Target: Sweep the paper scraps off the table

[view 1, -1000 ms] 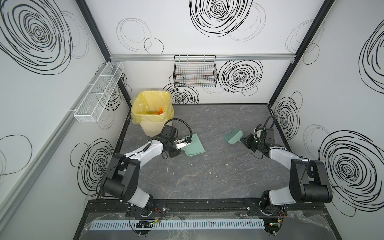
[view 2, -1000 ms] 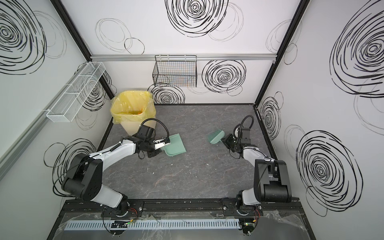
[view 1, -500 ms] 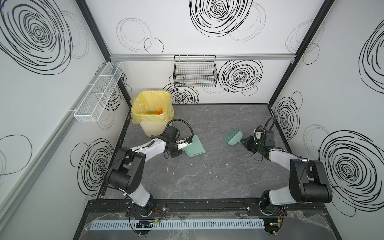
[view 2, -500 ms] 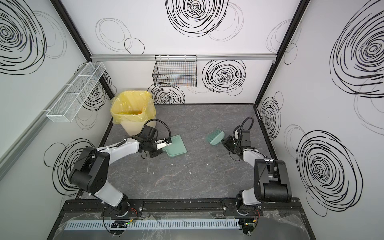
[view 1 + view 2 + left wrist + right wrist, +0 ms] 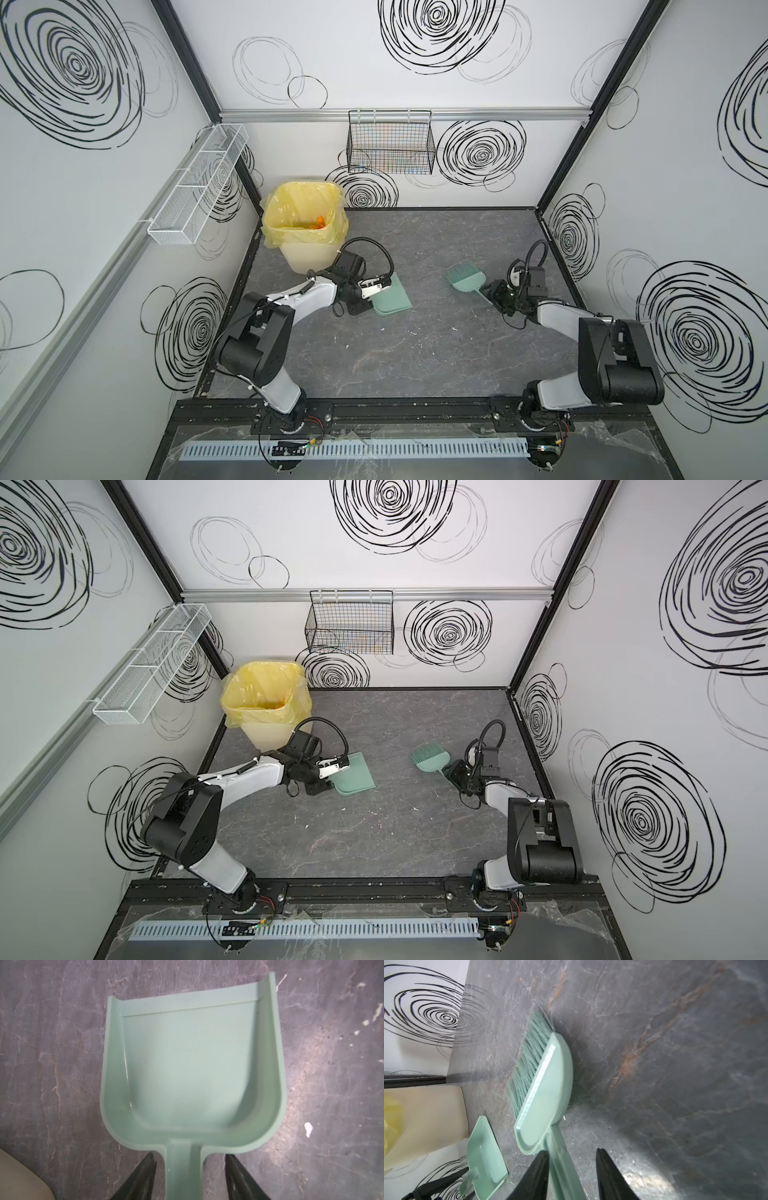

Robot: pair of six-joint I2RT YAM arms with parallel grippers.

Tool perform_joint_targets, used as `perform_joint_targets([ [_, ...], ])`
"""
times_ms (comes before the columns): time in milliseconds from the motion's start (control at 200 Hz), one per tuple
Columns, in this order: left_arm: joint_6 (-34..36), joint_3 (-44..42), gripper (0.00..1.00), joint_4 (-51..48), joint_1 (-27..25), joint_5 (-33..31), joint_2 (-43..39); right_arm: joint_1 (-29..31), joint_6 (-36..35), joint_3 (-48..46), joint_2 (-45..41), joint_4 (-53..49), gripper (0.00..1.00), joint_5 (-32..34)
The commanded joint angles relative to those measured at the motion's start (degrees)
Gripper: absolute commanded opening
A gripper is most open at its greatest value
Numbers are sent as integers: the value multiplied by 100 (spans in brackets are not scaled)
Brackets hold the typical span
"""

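Orange paper scraps [image 5: 319,219] lie inside the yellow-lined bin [image 5: 305,232]; only tiny pale flecks show on the table [image 5: 415,353]. The green dustpan [image 5: 392,296] [image 5: 193,1064] lies flat and empty on the table. My left gripper [image 5: 371,296] [image 5: 190,1157] stands open astride its handle, with a gap on both sides. The green brush [image 5: 465,279] [image 5: 544,1095] lies on the table at the right. My right gripper [image 5: 490,291] [image 5: 572,1151] is open around its handle: one finger is against the handle, the other stands apart from it.
The bin [image 5: 266,704] stands in the table's back left corner, close behind the left arm. A black wire basket [image 5: 390,145] hangs on the back wall and a white mesh rack [image 5: 199,187] on the left wall. Walls enclose three sides.
Both grippers have opened. The left one has let go of the dustpan's handle and the right one of the brush's handle. Both tools now rest on the table.
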Motion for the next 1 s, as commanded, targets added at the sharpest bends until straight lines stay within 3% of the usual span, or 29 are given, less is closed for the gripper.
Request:
perform_joint_targets([
  [0, -80, 104, 61, -61, -29, 227, -197, -16, -115, -99, -38, -294, 47, 224],
  [155, -139, 183, 70, -435, 64, 570, -609, -11, -240, -174, -189, -531, 58, 410],
  [330, -458, 187, 73, -757, 499, 1478, -1390, -7, -381, -314, -460, -826, 60, 620],
  [510, -1625, -131, 76, 178, 1701, 2413, -2582, 1, -565, -143, -1328, -1512, 61, 1225],
  [580, -2236, -323, 85, 789, 2159, 2528, -2961, 2, -633, 90, -1774, -1774, 61, 1656],
  [670, -2764, -522, 99, 1336, 2482, 2354, -3197, 12, -839, 330, -2254, -1800, 64, 2153],
  [765, -3265, -803, 96, 1890, 2507, 1628, -3207, 19, -1093, 409, -2630, -1426, 69, 2497],
  [795, -3407, -962, 96, 2107, 2524, 1492, -3224, 19, -1170, 422, -2712, -1294, 77, 2545],
  [840, -3634, -1222, 96, 2484, 2542, 1323, -3260, 19, -1269, 452, -2768, -1127, 99, 2717],
  [991, -3986, -1942, 96, 3638, 2490, 660, -3296, 20, -1534, 192, -2804, -280, 100, 3129],
])
